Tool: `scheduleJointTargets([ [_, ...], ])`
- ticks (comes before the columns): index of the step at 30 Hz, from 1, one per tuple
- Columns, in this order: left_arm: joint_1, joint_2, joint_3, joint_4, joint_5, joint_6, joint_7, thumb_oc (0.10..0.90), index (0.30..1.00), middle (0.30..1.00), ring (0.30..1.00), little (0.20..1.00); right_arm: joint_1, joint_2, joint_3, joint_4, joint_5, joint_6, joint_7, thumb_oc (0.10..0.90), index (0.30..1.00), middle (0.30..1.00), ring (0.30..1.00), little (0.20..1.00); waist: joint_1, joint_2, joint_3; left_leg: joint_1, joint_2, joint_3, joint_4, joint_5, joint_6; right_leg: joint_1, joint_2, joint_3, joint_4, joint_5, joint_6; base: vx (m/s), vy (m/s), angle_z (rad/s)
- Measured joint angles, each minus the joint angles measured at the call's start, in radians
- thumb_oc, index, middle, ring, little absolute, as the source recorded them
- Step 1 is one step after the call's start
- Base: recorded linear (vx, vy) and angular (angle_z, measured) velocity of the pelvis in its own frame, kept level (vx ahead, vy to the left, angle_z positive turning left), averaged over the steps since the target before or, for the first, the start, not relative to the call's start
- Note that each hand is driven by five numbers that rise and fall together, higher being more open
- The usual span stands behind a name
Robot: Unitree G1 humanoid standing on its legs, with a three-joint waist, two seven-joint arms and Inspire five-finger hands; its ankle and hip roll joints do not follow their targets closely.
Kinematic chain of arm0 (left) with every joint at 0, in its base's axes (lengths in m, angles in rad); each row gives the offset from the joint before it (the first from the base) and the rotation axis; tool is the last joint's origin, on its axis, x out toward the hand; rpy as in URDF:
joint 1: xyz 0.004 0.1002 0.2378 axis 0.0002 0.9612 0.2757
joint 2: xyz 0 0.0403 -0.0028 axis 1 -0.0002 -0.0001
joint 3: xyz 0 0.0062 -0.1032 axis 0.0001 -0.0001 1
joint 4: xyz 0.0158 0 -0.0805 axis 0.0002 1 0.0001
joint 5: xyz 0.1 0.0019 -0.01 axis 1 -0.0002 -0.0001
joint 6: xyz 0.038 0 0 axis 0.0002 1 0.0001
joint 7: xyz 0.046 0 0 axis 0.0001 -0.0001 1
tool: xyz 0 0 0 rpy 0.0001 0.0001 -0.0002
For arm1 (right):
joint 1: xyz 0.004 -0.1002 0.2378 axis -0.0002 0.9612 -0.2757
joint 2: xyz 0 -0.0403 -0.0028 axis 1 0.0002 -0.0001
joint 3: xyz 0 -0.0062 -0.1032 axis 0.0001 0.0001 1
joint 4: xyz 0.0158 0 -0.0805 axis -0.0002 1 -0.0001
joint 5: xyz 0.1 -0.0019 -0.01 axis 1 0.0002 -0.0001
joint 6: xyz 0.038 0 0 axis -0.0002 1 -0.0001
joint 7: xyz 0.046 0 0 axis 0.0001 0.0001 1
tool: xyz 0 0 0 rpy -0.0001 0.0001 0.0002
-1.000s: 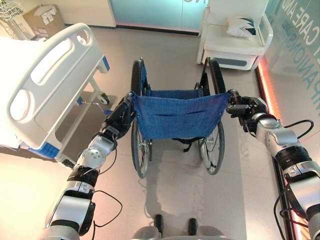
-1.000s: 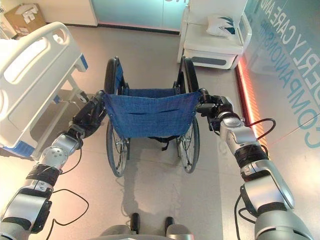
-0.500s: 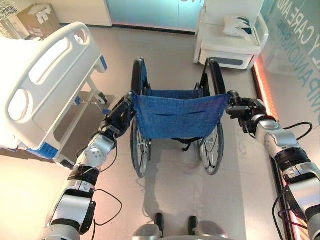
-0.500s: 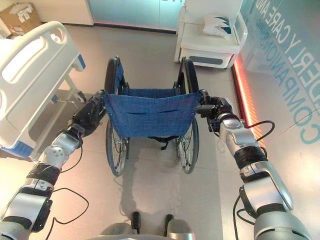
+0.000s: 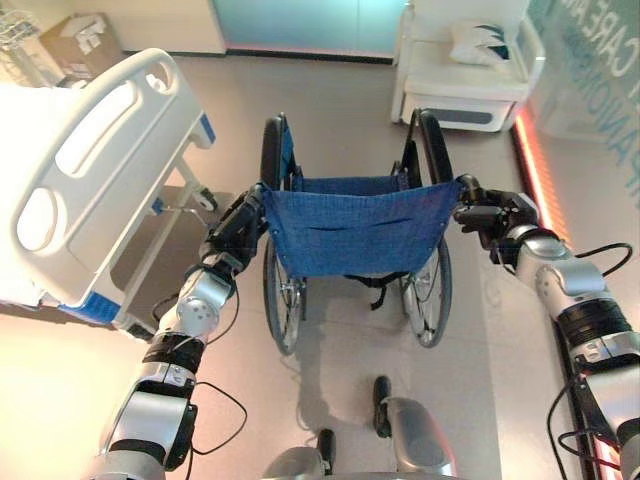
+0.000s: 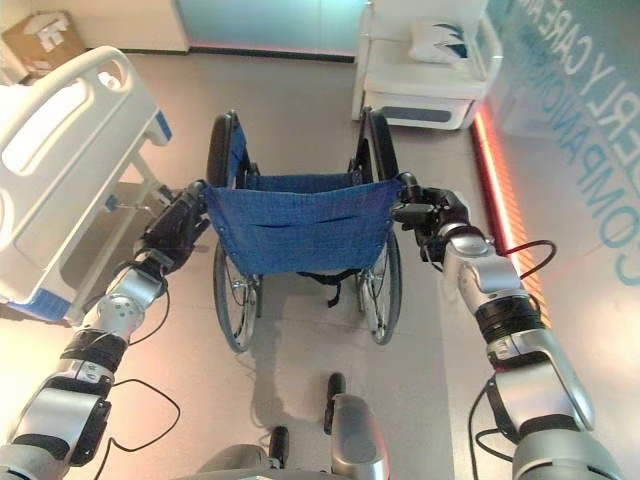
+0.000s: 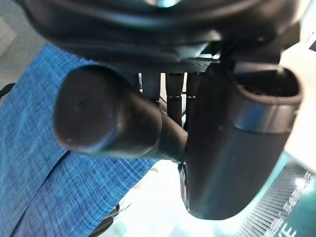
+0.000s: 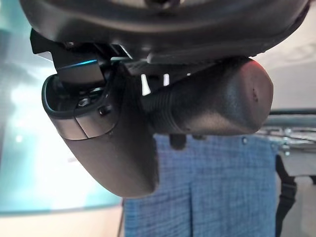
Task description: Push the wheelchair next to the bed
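Observation:
A wheelchair (image 5: 355, 230) with a blue cloth back and black wheels stands on the floor in front of me, facing away. My left hand (image 5: 238, 226) is shut on its left push handle (image 7: 108, 118), which shows as a black rubber grip past the thumb. My right hand (image 5: 490, 215) is shut on the right push handle (image 8: 212, 106). The white hospital bed (image 5: 85, 170) with its footboard stands to the left of the wheelchair, a short gap apart from the left wheel.
A white armchair (image 5: 465, 70) with a cushion stands ahead on the right. A cardboard box (image 5: 75, 40) sits by the far wall on the left. A glowing strip (image 5: 530, 165) runs along the floor on the right by a glass wall.
The wheelchair has rolled a little forward with both hands still on its handles. The whole picture has shifted as I step.

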Motion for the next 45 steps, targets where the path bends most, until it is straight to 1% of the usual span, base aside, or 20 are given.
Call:
scheduleJointTargets([
  [2, -0.001, -0.002, 0.005, 0.000, 0.004, -0.005, 0.015, 0.400, 0.300, 0.300, 0.300, 0.300, -0.014, 0.004, 0.001, 0.003, -0.009, 0.001, -0.001, 0.400, 0.300, 0.300, 0.300, 0.300, 0.013, 0.000, 0.000, -0.125, 0.003, 0.041, 0.280, -0.051, -0.078, 0.027, 0.016, -0.016, -0.019, -0.007, -0.055, 0.26, -0.245, 0.20],
  [3, -0.001, -0.007, 0.009, 0.000, 0.006, -0.005, 0.016, 0.400, 0.300, 0.300, 0.300, 0.300, -0.017, 0.001, 0.005, 0.002, -0.009, 0.001, -0.001, 0.400, 0.300, 0.300, 0.300, 0.300, 0.019, 0.001, 0.000, -0.170, 0.006, 0.059, 0.369, -0.051, -0.082, 0.031, 0.020, -0.020, -0.014, -0.015, -0.064, 0.25, -0.206, -0.27],
  [5, 0.014, -0.010, 0.020, 0.001, 0.010, -0.001, 0.033, 0.400, 0.300, 0.300, 0.300, 0.300, -0.018, 0.020, 0.013, 0.002, -0.010, 0.005, -0.002, 0.400, 0.300, 0.300, 0.300, 0.300, 0.066, 0.000, 0.000, -0.242, 0.023, 0.099, 0.566, 0.014, -0.152, 0.073, 0.036, -0.021, -0.022, -0.037, -0.093, 0.28, -0.172, -0.29],
  [7, 0.038, -0.010, 0.031, -0.003, 0.011, -0.002, 0.034, 0.400, 0.300, 0.300, 0.300, 0.300, -0.018, 0.037, 0.016, 0.002, -0.033, 0.006, -0.003, 0.400, 0.300, 0.300, 0.300, 0.300, 0.080, -0.005, 0.002, -0.271, 0.025, 0.114, 0.633, 0.039, -0.148, 0.119, 0.039, -0.016, -0.052, -0.049, -0.105, 0.22, -0.055, -0.08],
  [9, 0.049, -0.010, 0.032, -0.012, 0.011, -0.001, 0.033, 0.400, 0.300, 0.300, 0.300, 0.300, -0.019, 0.036, 0.021, 0.002, -0.039, 0.009, -0.003, 0.400, 0.300, 0.300, 0.300, 0.300, 0.091, -0.014, 0.002, -0.263, 0.023, 0.145, 0.574, 0.039, -0.141, 0.151, 0.043, -0.014, -0.082, -0.049, -0.106, 0.29, 0.011, 0.00],
  [13, 0.049, -0.003, 0.025, -0.010, 0.008, -0.008, 0.014, 0.400, 0.300, 0.300, 0.300, 0.300, -0.019, 0.038, 0.026, 0.011, -0.039, 0.010, -0.004, 0.400, 0.300, 0.300, 0.300, 0.300, 0.140, -0.035, 0.007, -0.282, 0.007, 0.226, 0.247, 0.019, -0.112, 0.213, 0.070, 0.095, -0.151, -0.055, -0.112, 0.35, 0.068, -0.20],
  [16, 0.051, 0.026, 0.007, -0.007, 0.006, 0.002, -0.003, 0.400, 0.300, 0.300, 0.300, 0.300, -0.018, 0.029, 0.051, 0.018, -0.023, 0.010, -0.005, 0.400, 0.300, 0.300, 0.300, 0.300, 0.190, -0.021, 0.016, -0.318, 0.008, 0.232, -0.049, 0.107, -0.128, 0.305, 0.108, 0.149, -0.221, -0.060, -0.123, 0.40, 0.085, -0.41],
  [21, 0.066, 0.064, 0.009, -0.025, -0.014, 0.008, -0.069, 0.400, 0.300, 0.300, 0.300, 0.300, -0.003, 0.018, 0.052, 0.017, 0.015, 0.010, -0.003, 0.400, 0.300, 0.300, 0.300, 0.300, 0.240, -0.010, 0.007, -0.438, 0.034, 0.254, -0.059, 0.143, -0.144, 0.396, 0.151, 0.203, -0.228, -0.129, -0.132, 0.35, 0.137, -0.38],
  [24, 0.088, 0.073, 0.015, -0.030, -0.012, 0.002, -0.067, 0.400, 0.300, 0.300, 0.300, 0.300, -0.001, 0.034, 0.062, 0.017, 0.013, 0.010, 0.012, 0.400, 0.300, 0.300, 0.300, 0.300, 0.262, -0.006, -0.062, -0.395, 0.029, 0.258, -0.021, 0.131, -0.117, 0.425, 0.134, 0.207, -0.231, -0.194, -0.085, 0.32, 0.187, -0.50],
  [25, 0.086, 0.079, 0.017, -0.029, -0.010, -0.005, -0.061, 0.400, 0.300, 0.300, 0.300, 0.300, -0.001, 0.037, 0.060, 0.016, 0.010, 0.005, 0.019, 0.400, 0.300, 0.300, 0.300, 0.300, 0.251, -0.020, -0.075, -0.347, 0.007, 0.256, -0.075, 0.192, -0.009, 0.440, 0.114, 0.196, -0.214, -0.234, -0.063, 0.31, 0.213, -0.27],
  [27, 0.086, 0.075, 0.017, -0.029, -0.011, -0.019, -0.057, 0.400, 0.300, 0.300, 0.300, 0.300, -0.001, 0.040, 0.059, 0.016, 0.010, 0.000, 0.026, 0.400, 0.300, 0.300, 0.300, 0.300, 0.246, -0.036, -0.083, -0.319, -0.020, 0.258, -0.094, 0.229, 0.046, 0.444, 0.089, 0.187, -0.174, -0.241, -0.050, 0.29, 0.179, -0.14],
  [28, 0.086, 0.077, 0.016, -0.029, -0.010, -0.019, -0.057, 0.400, 0.300, 0.300, 0.300, 0.300, 0.002, 0.043, 0.059, 0.016, 0.010, -0.001, 0.034, 0.400, 0.300, 0.300, 0.300, 0.300, 0.248, -0.038, -0.086, -0.296, -0.034, 0.258, -0.094, 0.275, 0.108, 0.463, 0.080, 0.154, -0.153, -0.240, -0.038, 0.25, 0.149, -0.12],
  [31, 0.075, 0.072, 0.015, -0.016, -0.009, -0.025, -0.057, 0.400, 0.300, 0.300, 0.300, 0.300, 0.025, 0.052, 0.055, 0.030, 0.010, -0.028, 0.038, 0.400, 0.300, 0.300, 0.300, 0.300, 0.243, -0.082, -0.107, -0.267, -0.084, 0.258, -0.080, 0.248, 0.138, 0.428, 0.023, 0.058, -0.002, -0.253, -0.003, 0.23, 0.204, 0.02],
  [33, 0.047, 0.059, 0.016, -0.008, -0.007, -0.026, -0.052, 0.400, 0.300, 0.300, 0.300, 0.300, 0.029, 0.049, 0.048, 0.030, 0.003, -0.047, 0.039, 0.400, 0.300, 0.300, 0.300, 0.300, 0.237, -0.083, -0.107, -0.253, -0.100, 0.238, -0.074, 0.224, 0.156, 0.349, -0.009, 0.039, 0.188, -0.230, 0.031, 0.26, 0.227, 0.11],
  [34, 0.026, 0.044, 0.015, -0.001, 0.008, -0.026, -0.040, 0.400, 0.300, 0.300, 0.300, 0.300, 0.034, 0.043, 0.037, 0.030, 0.003, -0.052, 0.038, 0.400, 0.300, 0.300, 0.300, 0.300, 0.230, -0.084, -0.106, -0.242, -0.117, 0.202, -0.073, 0.210, 0.165, 0.292, -0.023, 0.039, 0.347, -0.172, 0.060, 0.25, 0.159, 0.28],
  [37, 0.006, 0.011, 0.018, -0.001, 0.049, -0.027, 0.004, 0.400, 0.300, 0.300, 0.300, 0.300, 0.035, 0.035, 0.015, 0.029, 0.000, -0.053, 0.038, 0.400, 0.300, 0.300, 0.300, 0.300, 0.204, -0.036, -0.076, -0.161, -0.115, 0.104, -0.105, 0.203, 0.172, 0.195, -0.052, 0.013, 0.540, -0.197, 0.025, 0.29, 0.084, 0.24],
  [40, 0.007, 0.014, 0.018, -0.001, 0.085, -0.025, 0.012, 0.400, 0.300, 0.300, 0.300, 0.300, 0.042, 0.036, 0.016, 0.030, 0.000, -0.052, 0.038, 0.400, 0.300, 0.300, 0.300, 0.300, 0.188, -0.008, -0.055, -0.076, -0.098, 0.026, -0.142, 0.194, 0.164, 0.103, -0.048, -0.016, 0.457, -0.221, 0.011, 0.26, -0.005, 0.08],
  [41, 0.002, 0.005, 0.020, 0.000, 0.092, -0.026, 0.011, 0.400, 0.300, 0.300, 0.300, 0.300, 0.047, 0.030, 0.013, 0.025, 0.002, -0.054, 0.038, 0.400, 0.300, 0.300, 0.300, 0.300, 0.181, 0.010, -0.045, -0.052, -0.091, -0.051, -0.146, 0.163, 0.148, 0.029, -0.024, -0.036, 0.387, -0.229, -0.003, 0.27, -0.063, 0.23],
  [43, 0.001, -0.008, 0.026, 0.000, 0.090, -0.034, 0.011, 0.400, 0.300, 0.300, 0.300, 0.300, 0.050, 0.023, 0.010, 0.020, 0.002, -0.071, 0.039, 0.400, 0.300, 0.300, 0.300, 0.300, 0.156, 0.035, -0.026, -0.026, -0.067, -0.072, -0.142, 0.139, 0.122, -0.043, 0.021, -0.047, 0.209, -0.212, 0.007, 0.29, -0.091, 0.32],
  [45, 0.010, -0.007, 0.023, 0.002, 0.090, -0.033, 0.011, 0.400, 0.300, 0.300, 0.300, 0.300, 0.065, 0.019, 0.011, 0.015, 0.002, -0.071, 0.039, 0.400, 0.300, 0.300, 0.300, 0.300, 0.126, 0.033, -0.019, 0.030, -0.073, -0.109, -0.146, 0.108, 0.125, -0.117, 0.030, -0.036, 0.004, -0.110, 0.047, 0.35, -0.128, 0.51],
])
